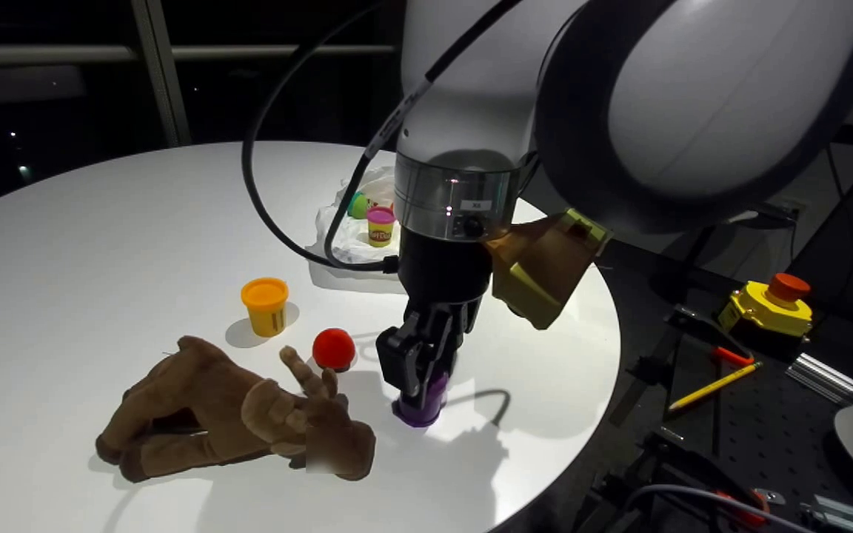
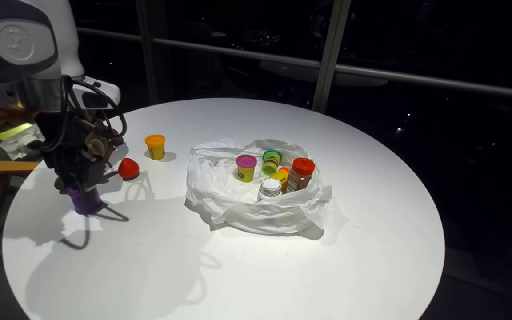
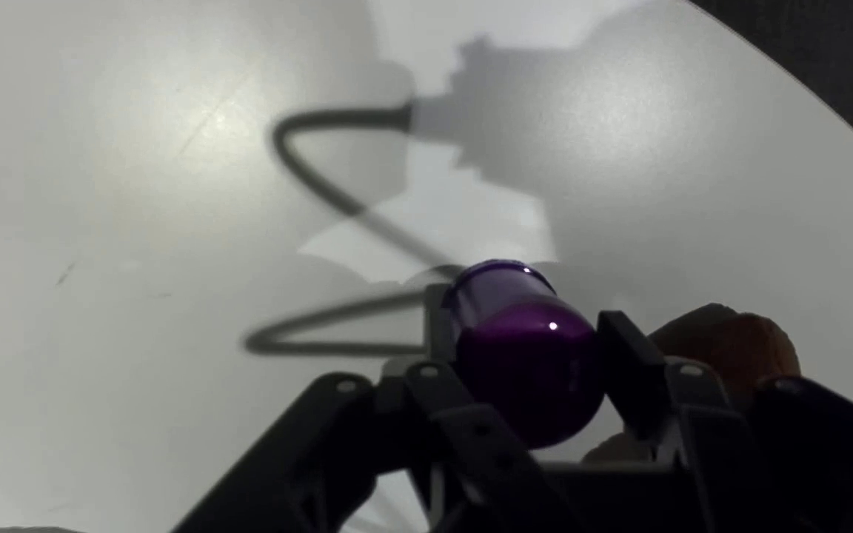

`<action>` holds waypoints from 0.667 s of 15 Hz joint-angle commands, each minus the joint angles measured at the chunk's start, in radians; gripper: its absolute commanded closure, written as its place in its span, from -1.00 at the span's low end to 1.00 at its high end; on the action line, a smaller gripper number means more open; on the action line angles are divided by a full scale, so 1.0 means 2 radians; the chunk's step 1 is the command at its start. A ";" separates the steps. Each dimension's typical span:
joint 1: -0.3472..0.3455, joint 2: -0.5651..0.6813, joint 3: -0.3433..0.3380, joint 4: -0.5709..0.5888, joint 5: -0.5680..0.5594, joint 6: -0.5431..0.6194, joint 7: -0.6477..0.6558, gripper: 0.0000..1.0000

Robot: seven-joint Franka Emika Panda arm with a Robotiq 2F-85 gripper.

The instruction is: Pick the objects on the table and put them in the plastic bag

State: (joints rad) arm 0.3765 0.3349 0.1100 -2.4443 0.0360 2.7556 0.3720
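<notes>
In an exterior view, left to right on the round white table (image 1: 101, 244), we see an antlered brown plush animal (image 1: 226, 407); from it, an orange tub (image 1: 266, 307) stands just past twelve o'clock, a smooth red ball (image 1: 334, 349) at two, and a crinkled, whitish plastic bag (image 1: 352, 243) at one, holding a magenta-lidded yellow tub (image 1: 380, 228). At three o'clock, the gripper (image 3: 526, 326) is clamped on a glossy purple cup (image 3: 526, 377), rounded in the wrist view, its flared edge on the table.
</notes>
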 commanded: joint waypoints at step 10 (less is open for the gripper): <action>-0.061 -0.110 -0.043 0.012 -0.021 0.002 0.005 0.49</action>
State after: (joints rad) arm 0.3269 0.1712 0.0285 -2.4369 0.0008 2.7751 0.3923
